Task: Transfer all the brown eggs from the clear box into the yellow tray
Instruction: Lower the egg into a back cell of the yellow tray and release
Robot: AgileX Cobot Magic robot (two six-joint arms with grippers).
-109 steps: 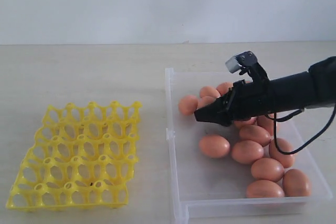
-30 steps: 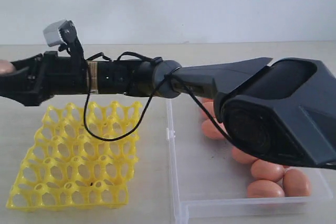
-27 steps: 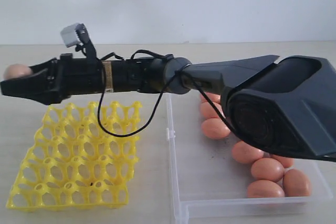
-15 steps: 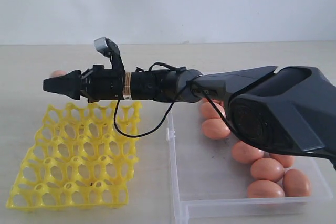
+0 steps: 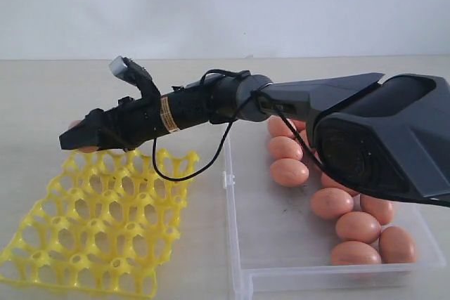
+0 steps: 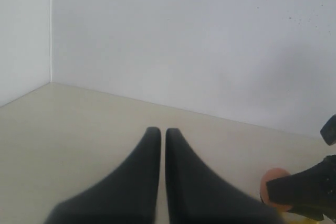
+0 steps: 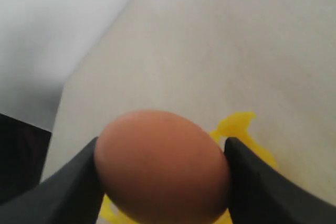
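My right gripper (image 5: pixel 76 137) reaches across to the left and is shut on one brown egg (image 5: pixel 73 125), low over the far left corner of the yellow tray (image 5: pixel 105 230). In the right wrist view the egg (image 7: pixel 163 166) fills the gap between the two black fingers (image 7: pixel 249 182), with a yellow tray post (image 7: pixel 236 127) just behind it. Several more brown eggs (image 5: pixel 289 172) lie along the right side of the clear box (image 5: pixel 274 237). My left gripper (image 6: pixel 163 132) is shut with nothing in it, above bare table. From there the held egg (image 6: pixel 273 179) shows at the edge.
The right arm's large black body (image 5: pixel 380 138) hangs over the clear box and hides some of its eggs. A black cable (image 5: pixel 190 170) loops down from the forearm over the tray's far right corner. A pale wall stands behind the table.
The right gripper has moved with the egg from the clear box across to the tray's far left corner. The yellow tray now sits skewed, its near edge shifted left.
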